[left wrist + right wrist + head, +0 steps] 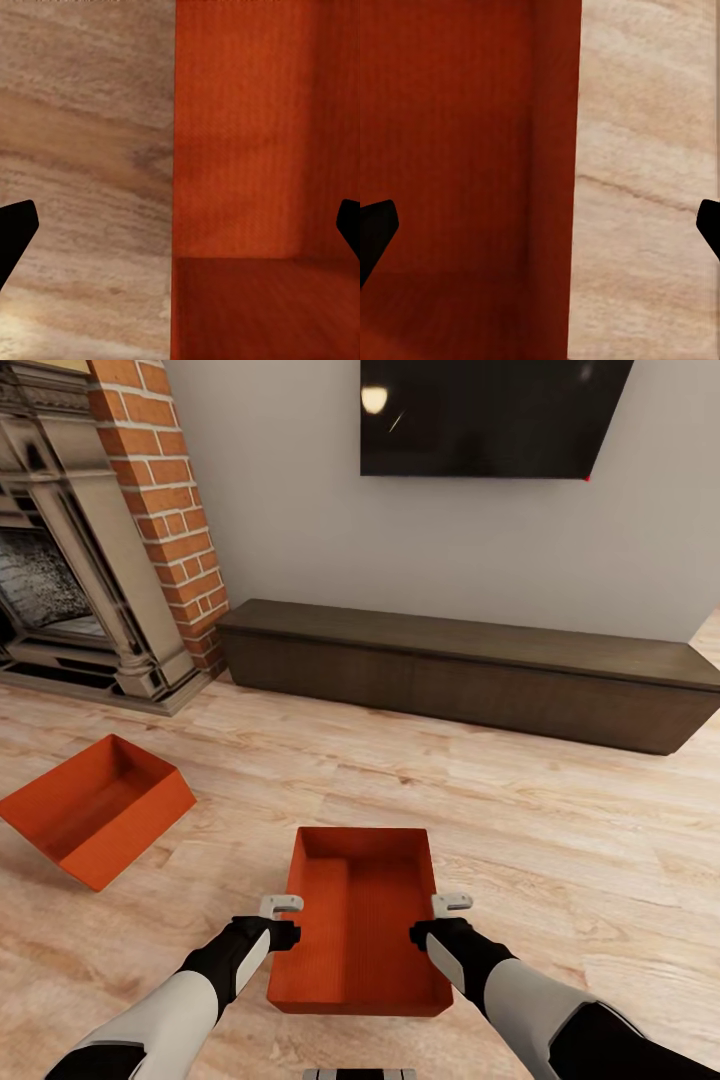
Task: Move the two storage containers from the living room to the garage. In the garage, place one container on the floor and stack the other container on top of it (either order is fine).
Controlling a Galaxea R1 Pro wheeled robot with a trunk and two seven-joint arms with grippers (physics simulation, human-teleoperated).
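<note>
In the living room, the near storage container [360, 920] sat at lower centre. The left gripper [283, 920] and right gripper [447, 918] straddled its 2 long walls, jaws wide, holding nothing, poised to clamp. The second container [95, 808] lay tilted at left.

**Both grippers at the sides of the near bin**

An orange-red bin [360, 920] sits on the wood-plank floor [560, 810], close in front. The left gripper [281, 906] is at its left wall, the right gripper [452, 903] at its right wall. A second bin [95, 810] lies tilted, farther left. Beyond stand a brick fireplace [90, 550], a long dark cabinet [470, 670] and a wall TV [490, 415].
</note>
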